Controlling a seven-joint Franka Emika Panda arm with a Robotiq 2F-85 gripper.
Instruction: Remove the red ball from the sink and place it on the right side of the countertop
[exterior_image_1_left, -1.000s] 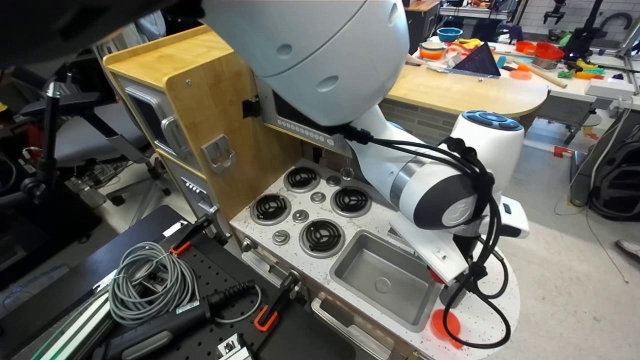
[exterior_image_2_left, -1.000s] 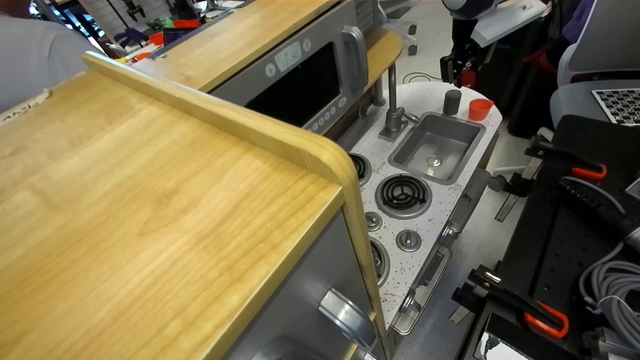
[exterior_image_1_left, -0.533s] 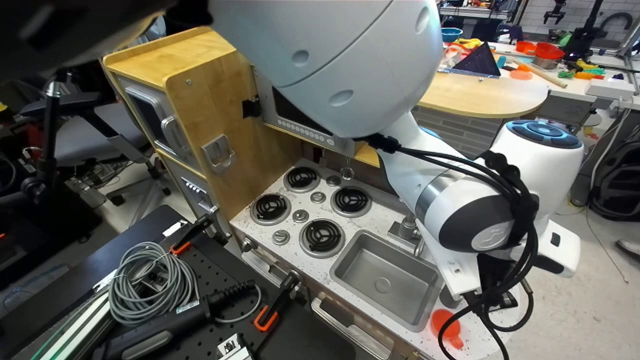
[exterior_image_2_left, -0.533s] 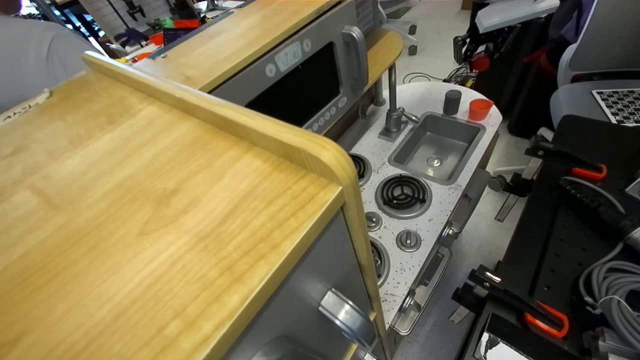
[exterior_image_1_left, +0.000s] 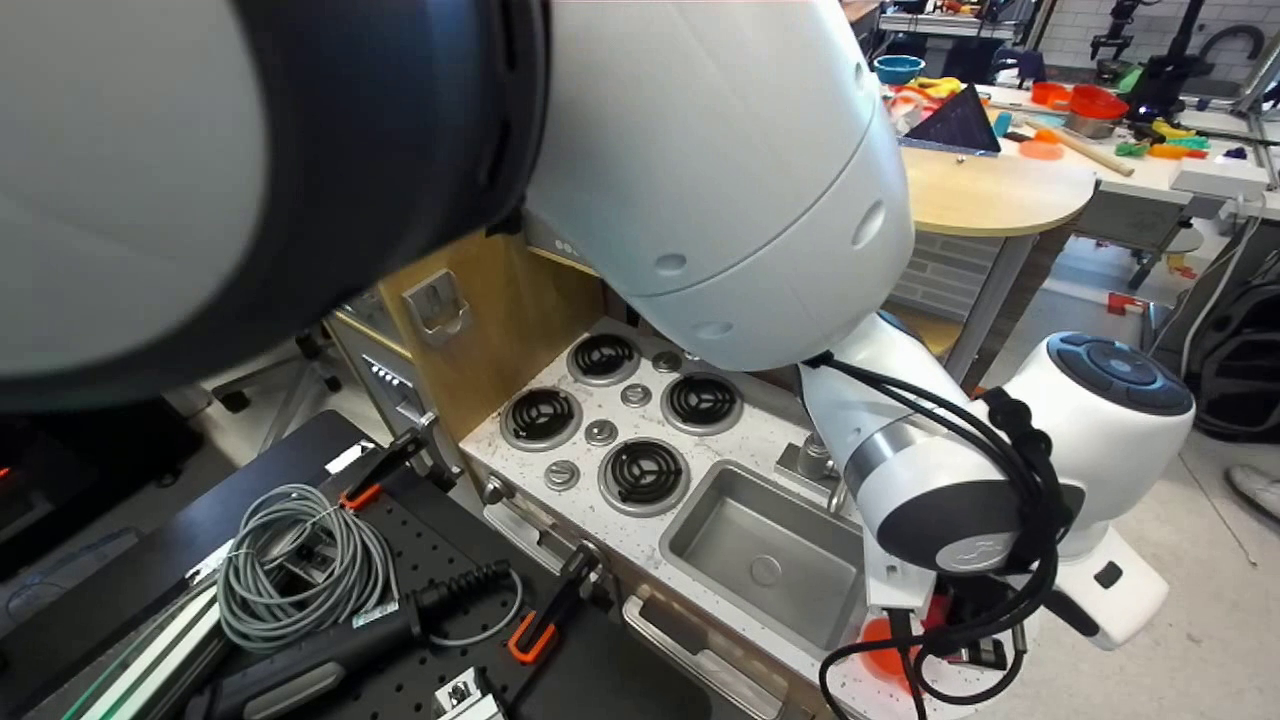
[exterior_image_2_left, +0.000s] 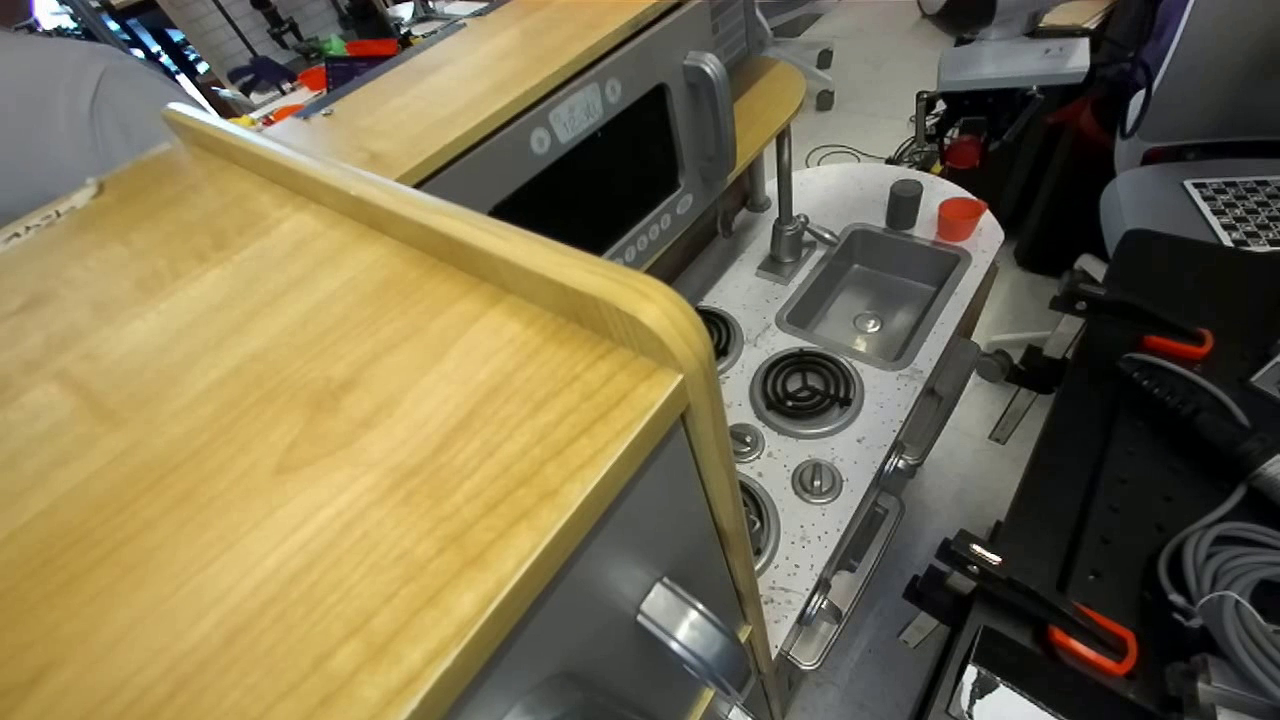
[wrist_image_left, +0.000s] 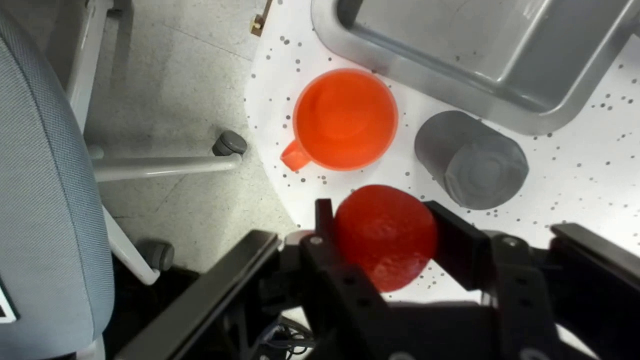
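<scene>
The red ball (wrist_image_left: 385, 240) is held between the two black fingers of my gripper (wrist_image_left: 379, 207) in the wrist view, with a finger against each side. The ball also shows in both exterior views (exterior_image_1_left: 937, 610) (exterior_image_2_left: 963, 152), partly hidden by the gripper and cables. My gripper is in the air over the rounded end of the speckled white countertop (wrist_image_left: 590, 165), past the sink; its exact height is hard to tell. The grey sink (exterior_image_2_left: 870, 290) holds nothing and lies at the top right of the wrist view (wrist_image_left: 430, 85).
An orange cup with a handle (wrist_image_left: 345, 120) and a grey cylinder (wrist_image_left: 487, 170) stand on the countertop between gripper and sink. A faucet (exterior_image_2_left: 788, 240) stands beside the sink. The countertop's curved edge drops to the floor, near a grey chair (wrist_image_left: 55, 200).
My arm has moved right and then lowered in an exterior view, carrying the ball over the countertop's end. The cup, cylinder and sink have not moved.
</scene>
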